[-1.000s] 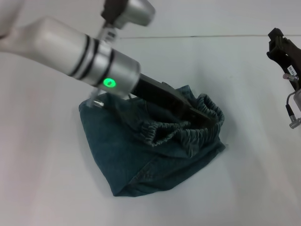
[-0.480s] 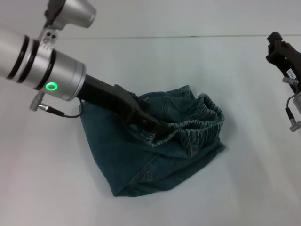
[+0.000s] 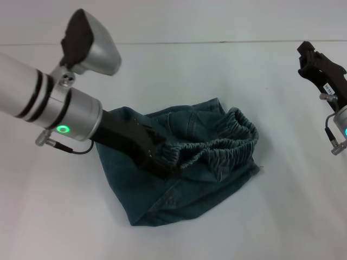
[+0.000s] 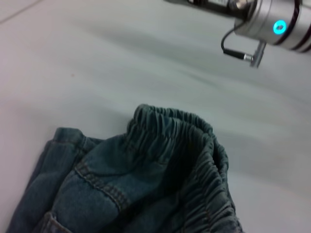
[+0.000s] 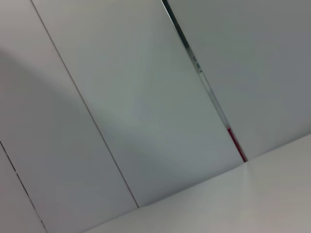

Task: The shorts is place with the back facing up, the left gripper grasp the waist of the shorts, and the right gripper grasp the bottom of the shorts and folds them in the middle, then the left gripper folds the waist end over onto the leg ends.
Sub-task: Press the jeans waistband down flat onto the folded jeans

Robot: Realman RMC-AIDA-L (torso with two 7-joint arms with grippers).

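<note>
The denim shorts (image 3: 179,168) lay bunched in a soft heap near the middle of the white worktop (image 3: 65,216), already doubled over. The gathered waistband (image 3: 227,142) stood ruffled on top, toward the heap's right side. The left gripper (image 3: 162,167) reached low across the heap from the left, its tips buried in the folds just beside the waistband; whether they were pinched or spread could not be told. The right gripper (image 3: 313,60) hung well clear by the worktop's right edge, its jaws equally unreadable. Denim like this looked limp yet fairly thick, so it would likely sag and slide; the stitched elastic waistband seemed the firmest place to grip.
</note>
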